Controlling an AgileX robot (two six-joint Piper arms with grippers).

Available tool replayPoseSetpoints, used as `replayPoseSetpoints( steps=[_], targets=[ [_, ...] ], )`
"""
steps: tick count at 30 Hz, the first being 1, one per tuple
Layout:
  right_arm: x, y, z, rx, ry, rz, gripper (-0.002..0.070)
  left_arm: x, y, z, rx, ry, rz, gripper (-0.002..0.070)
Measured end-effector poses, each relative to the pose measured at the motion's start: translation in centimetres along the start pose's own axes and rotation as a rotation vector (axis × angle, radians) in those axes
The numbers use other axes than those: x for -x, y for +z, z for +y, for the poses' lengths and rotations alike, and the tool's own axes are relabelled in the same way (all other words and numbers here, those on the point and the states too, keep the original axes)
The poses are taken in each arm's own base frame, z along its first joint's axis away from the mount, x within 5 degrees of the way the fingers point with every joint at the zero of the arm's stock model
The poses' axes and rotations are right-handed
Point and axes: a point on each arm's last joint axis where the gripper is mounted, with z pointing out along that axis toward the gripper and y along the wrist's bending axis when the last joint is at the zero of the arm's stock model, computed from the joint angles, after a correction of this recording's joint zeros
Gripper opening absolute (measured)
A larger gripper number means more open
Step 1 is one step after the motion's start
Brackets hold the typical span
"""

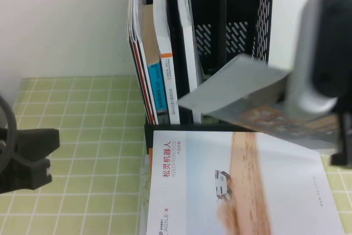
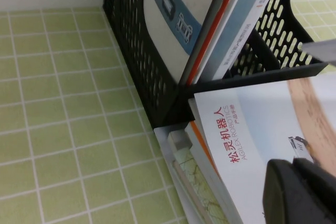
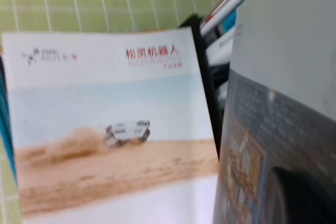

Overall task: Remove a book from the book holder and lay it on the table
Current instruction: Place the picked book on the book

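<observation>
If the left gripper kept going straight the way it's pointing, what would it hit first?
Probably the sandy-track brochure lying flat just ahead of the left gripper, with the book holder beyond it; depth is unclear.

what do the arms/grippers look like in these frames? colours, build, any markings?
Left gripper: matt black, blocky plastic, with a dark curved loop, perhaps a cable, behind it at the high view's left edge; no markings visible. In the left wrist view it shows as a black rounded block. Right arm: glossy silver-grey rounded link with black housing; right gripper black. No labels visible.
</observation>
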Motion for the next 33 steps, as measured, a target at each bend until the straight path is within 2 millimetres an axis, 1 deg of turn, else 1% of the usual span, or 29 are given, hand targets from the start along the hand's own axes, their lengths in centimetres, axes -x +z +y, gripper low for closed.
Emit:
replayPoseSetpoints(
  steps=[4, 6, 8, 10, 12, 15, 19, 21, 24, 27, 33],
  targets=[
    [1.9, 3.6, 1.7, -0.038, -0.174, 0.163, 0.0018, -0.2, 0.1, -0.1, -0.011, -0.014, 0.005, -0.0003],
    [2.9, 5.8, 3.0, -0.076, -0.267, 0.256, 0.0018, -0.2, 0.1, -0.1, -0.015, -0.020, 0.006, -0.0003],
    [3.9, 7.9, 4.4, -0.095, -0.317, 0.303, 0.0018, -0.2, 0.1, -0.1, -0.018, -0.022, 0.005, -0.0003],
    [4.7, 9.5, 5.6, -0.100, -0.332, 0.314, 0.0018, -0.2, 0.0, -0.1, -0.019, -0.023, 0.004, -0.0003],
    [5.6, 10.9, 7.2, -0.072, -0.334, 0.300, 0.0018, -0.2, 0.0, -0.1, -0.019, -0.023, 0.004, -0.0003],
    [6.3, 12.9, 9.3, -0.021, -0.328, 0.296, 0.0018, -0.2, 0.0, -0.1, -0.020, -0.022, 0.004, -0.0003],
    [6.2, 15.5, 10.8, 0.021, -0.338, 0.332, 0.0018, -0.2, 0.0, -0.2, -0.021, -0.021, 0.003, -0.0003],
    [5.6, 16.5, 11.4, 0.030, -0.362, 0.353, 0.0018, -0.2, 0.0, -0.2, -0.021, -0.015, 0.008, -0.0003],
    [4.4, 17.3, 12.0, 0.029, -0.404, 0.374, 0.0018, -0.2, 0.0, -0.2, -0.022, -0.004, 0.009, -0.0003],
    [3.4, 17.9, 12.6, 0.032, -0.406, 0.380, 0.0018, -0.2, 0.0, -0.2, -0.022, 0.000, 0.009, -0.0003],
    [2.6, 18.4, 13.2, 0.028, -0.355, 0.374, 0.0025, -0.2, 0.0, -0.2, -0.022, 0.000, 0.010, -0.0003]
  ],
)
